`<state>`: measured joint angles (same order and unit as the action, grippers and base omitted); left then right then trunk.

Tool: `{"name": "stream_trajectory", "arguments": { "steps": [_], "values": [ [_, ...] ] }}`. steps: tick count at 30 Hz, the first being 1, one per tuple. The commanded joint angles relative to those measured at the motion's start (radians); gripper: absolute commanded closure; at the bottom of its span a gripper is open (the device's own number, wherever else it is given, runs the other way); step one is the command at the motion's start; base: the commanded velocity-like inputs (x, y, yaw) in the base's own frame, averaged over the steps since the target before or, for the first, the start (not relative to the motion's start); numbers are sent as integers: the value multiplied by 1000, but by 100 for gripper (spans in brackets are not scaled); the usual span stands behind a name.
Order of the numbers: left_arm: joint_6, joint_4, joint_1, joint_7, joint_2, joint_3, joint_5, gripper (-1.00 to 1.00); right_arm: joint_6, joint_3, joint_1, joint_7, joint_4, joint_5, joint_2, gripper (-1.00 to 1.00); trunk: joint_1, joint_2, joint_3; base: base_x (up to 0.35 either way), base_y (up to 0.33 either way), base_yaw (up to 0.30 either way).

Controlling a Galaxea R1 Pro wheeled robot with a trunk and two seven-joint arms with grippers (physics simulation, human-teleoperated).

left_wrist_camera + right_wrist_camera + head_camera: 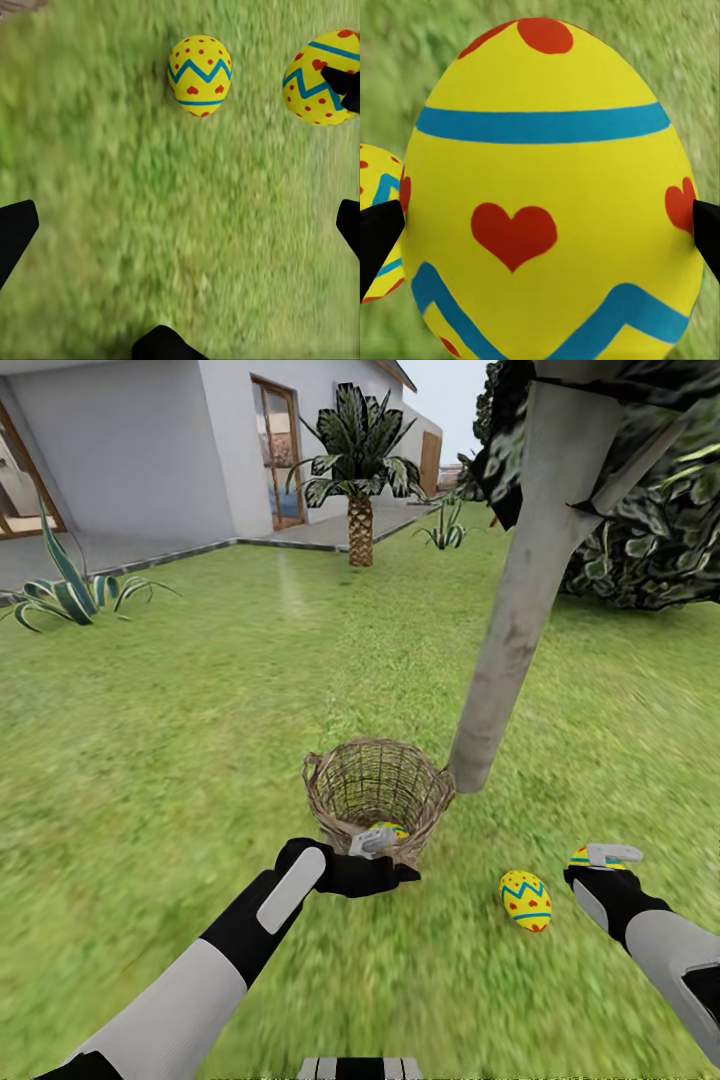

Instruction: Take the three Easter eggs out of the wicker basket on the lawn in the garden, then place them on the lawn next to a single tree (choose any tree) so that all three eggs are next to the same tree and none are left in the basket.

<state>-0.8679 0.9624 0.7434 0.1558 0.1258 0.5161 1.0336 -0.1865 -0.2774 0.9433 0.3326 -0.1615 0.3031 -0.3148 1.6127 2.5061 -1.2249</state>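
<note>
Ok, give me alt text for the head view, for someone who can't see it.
A wicker basket sits on the lawn at the foot of a pale tree trunk, with the left gripper at its near rim by an egg inside. To its right, one egg lies on the grass and the right gripper is at another.

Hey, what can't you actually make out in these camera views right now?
Head view: the basket egg is mostly hidden by the left pincer and the wicker basket wall.
Head view: the held egg is mostly covered by the right pincer.
Head view: the tree crown is cut off by the top edge.
</note>
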Motion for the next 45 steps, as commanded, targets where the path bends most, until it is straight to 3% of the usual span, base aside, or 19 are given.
{"name": "stream_trajectory", "arguments": {
  "steps": [1,6,10,13,15,17,20,23,28,30,34,40,45],
  "values": [
    [-2,1,1,10,0,1,11,-100,-4,-9,0,5,-3,6,-1,100,0,1,-5,0,0,0],
    [-2,2,1,9,0,1,13,-100,112,-10,0,5,-6,4,-4,100,2,2,-24,0,0,0],
    [-3,18,1,9,4,1,21,-100,132,-11,0,5,-14,4,-3,100,4,3,-40,0,0,0],
    [-9,140,4,8,9,-5,22,-100,133,-11,0,6,-15,4,-3,100,6,3,-51,0,0,0],
    [-12,269,12,8,9,-7,21,-100,134,-11,0,6,-16,4,1,100,6,4,-59,0,0,0],
    [-12,303,31,8,10,-8,33,-100,134,-11,0,6,-17,4,1,100,7,4,-67,0,0,0],
    [-8,302,58,8,14,-6,73,-100,134,-11,-1,6,-17,4,5,100,9,5,-78,0,0,0],
    [-9,302,60,7,17,0,78,-100,135,-11,-1,6,-17,4,21,100,10,6,-90,0,0,0],
    [-11,307,60,7,17,4,79,-100,136,-11,-1,6,-18,4,21,100,12,7,-109,0,0,0],
    [-11,313,60,7,17,34,79,-100,136,-10,-1,8,-18,5,19,100,13,7,-117,0,0,0],
    [-4,339,56,-1,11,59,80,-100,136,-6,-1,14,-18,6,13,100,13,7,-117,0,0,0],
    [-3,339,53,-70,5,61,80,-100,136,-5,-1,14,-18,6,14,100,13,7,-117,82,-179,0],
    [-3,341,53,-78,3,61,80,-100,136,-5,-1,14,-18,6,14,100,13,7,-117,106,-172,0]
  ]
}}
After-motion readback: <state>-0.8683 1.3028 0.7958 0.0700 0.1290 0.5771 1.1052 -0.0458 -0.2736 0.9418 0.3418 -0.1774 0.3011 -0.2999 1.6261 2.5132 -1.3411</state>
